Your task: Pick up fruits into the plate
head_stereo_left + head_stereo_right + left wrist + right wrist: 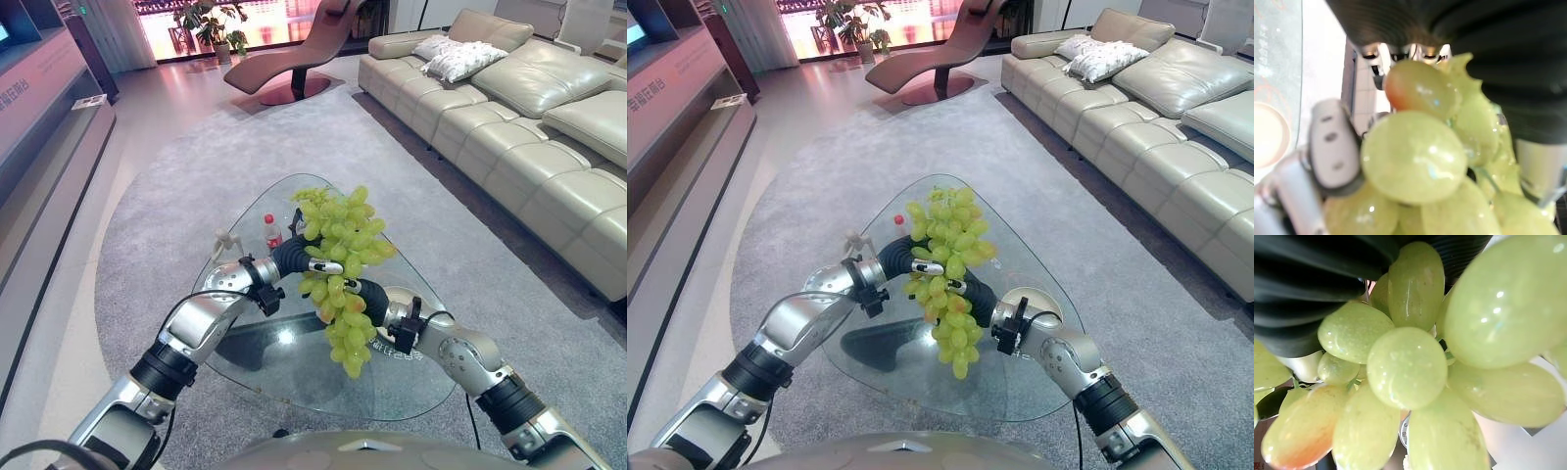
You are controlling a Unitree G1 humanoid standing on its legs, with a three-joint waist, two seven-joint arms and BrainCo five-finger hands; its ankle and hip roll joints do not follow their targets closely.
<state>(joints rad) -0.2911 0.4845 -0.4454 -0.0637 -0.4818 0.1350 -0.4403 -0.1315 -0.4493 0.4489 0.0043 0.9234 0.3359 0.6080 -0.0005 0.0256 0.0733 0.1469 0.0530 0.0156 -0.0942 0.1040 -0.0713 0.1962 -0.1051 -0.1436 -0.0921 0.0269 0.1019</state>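
Green grapes (341, 262) hang in a soft, loose bunch between both hands, above the glass table (294, 377). Whether the left hand (294, 257) grasps the fruit cannot be told; the right hand (367, 299) grasps it. Berries bruise and drop; lifting by the stem seems safest. A plate (1034, 302) lies just beyond the right wrist, a bottle (272, 233) farther back, and the table's curved edge nearby.

The right hand hides part of the plate (1036, 299).
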